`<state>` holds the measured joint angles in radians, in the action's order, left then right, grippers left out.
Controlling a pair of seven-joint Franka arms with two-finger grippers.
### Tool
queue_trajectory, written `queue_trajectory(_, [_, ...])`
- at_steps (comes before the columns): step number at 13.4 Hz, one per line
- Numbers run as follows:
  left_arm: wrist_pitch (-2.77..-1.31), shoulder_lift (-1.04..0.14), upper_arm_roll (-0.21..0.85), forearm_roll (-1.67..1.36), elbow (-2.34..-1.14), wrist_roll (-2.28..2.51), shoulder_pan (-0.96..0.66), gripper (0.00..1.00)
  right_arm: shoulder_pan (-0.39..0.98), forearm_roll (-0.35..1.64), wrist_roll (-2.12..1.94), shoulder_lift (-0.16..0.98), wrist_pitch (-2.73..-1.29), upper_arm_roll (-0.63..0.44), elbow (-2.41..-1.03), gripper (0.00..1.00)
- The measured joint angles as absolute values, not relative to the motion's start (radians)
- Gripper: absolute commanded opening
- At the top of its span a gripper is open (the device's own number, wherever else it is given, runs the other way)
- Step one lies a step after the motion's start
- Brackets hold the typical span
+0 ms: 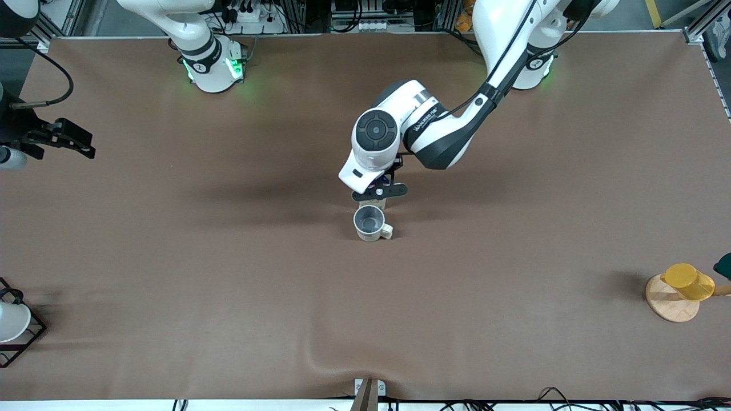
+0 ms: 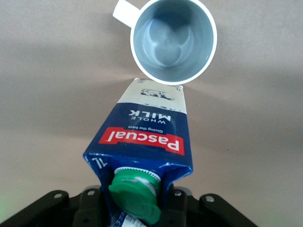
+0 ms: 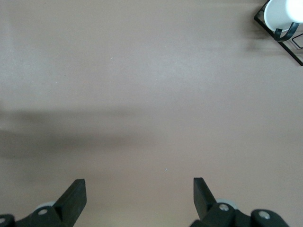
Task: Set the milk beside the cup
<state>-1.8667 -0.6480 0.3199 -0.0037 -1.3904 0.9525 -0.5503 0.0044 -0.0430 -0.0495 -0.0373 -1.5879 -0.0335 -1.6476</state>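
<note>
The cup (image 1: 370, 222), a cream-white mug with a grey inside and a side handle, stands mid-table. It also shows in the left wrist view (image 2: 173, 40). My left gripper (image 1: 380, 191) hangs just beside the cup, on the side toward the robots' bases. It is shut on the top of the milk (image 2: 147, 137), a dark blue carton with a green cap and red label band. The left gripper (image 2: 137, 203) holds the carton upright, its whitish base close against the cup's rim. In the front view the wrist hides most of the carton. My right gripper (image 1: 77, 142) waits open and empty (image 3: 139, 194) over bare table at the right arm's end.
A yellow cup (image 1: 688, 281) hangs on a wooden mug stand with a round base at the left arm's end. A plain white cup in a black wire frame (image 1: 11, 322) stands at the right arm's end and also shows in the right wrist view (image 3: 279, 14).
</note>
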Motion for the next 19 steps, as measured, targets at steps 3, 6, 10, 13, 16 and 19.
queue_trajectory(3, [-1.867, -0.664, 0.318, -0.004, -1.374, 0.953, -0.553, 0.28, 0.003, -0.043, -0.049, -0.037, -1.604, -0.038, -1.648, 1.0])
queue_trajectory(6, [-1.867, -0.67, 0.309, -0.004, -1.367, 0.974, -0.562, 0.28, 0.002, -0.043, -0.03, -0.037, -1.602, -0.035, -1.644, 1.0])
queue_trajectory(10, [-1.866, -0.67, 0.295, -0.004, -1.364, 0.982, -0.577, 0.48, 0.004, -0.043, 0.019, -0.039, -1.482, -0.02, -1.567, 1.0])
queue_trajectory(13, [-1.866, -0.67, 0.29, -0.004, -1.363, 0.982, -0.58, 0.69, 0.004, -0.042, -0.016, -0.04, -1.42, -0.021, -1.525, 1.0])
queue_trajectory(16, [-1.867, -0.671, 0.28, -0.004, -1.361, 0.982, -0.582, 0.71, 0.004, -0.032, -0.099, -0.04, -1.384, -0.021, -1.521, 1.0])
queue_trajectory(19, [-1.867, -0.671, 0.279, -0.004, -1.347, 0.982, -0.582, 0.97, 0.003, -0.009, -0.107, -0.04, -1.382, -0.025, -1.521, 1.0])
